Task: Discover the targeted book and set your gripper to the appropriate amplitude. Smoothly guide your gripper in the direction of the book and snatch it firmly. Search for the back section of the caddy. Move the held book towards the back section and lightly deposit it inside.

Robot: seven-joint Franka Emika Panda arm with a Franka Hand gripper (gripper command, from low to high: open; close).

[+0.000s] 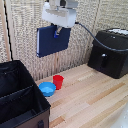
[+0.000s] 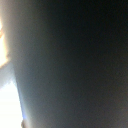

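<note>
The exterior view is evenly and softly lit, bright without harsh glare; the pale wooden table reflects a mild sheen toward the lower corner on the exterior view's right, where it washes out. Shadows are faint and short beside the red cup and blue bowl. The picture is coarse and slightly soft, so fine edges smear. The caddy interior is dark with little detail. The wrist view is almost wholly dark and heavily blurred, out of focus, with an overexposed bright strip along one edge.
</note>
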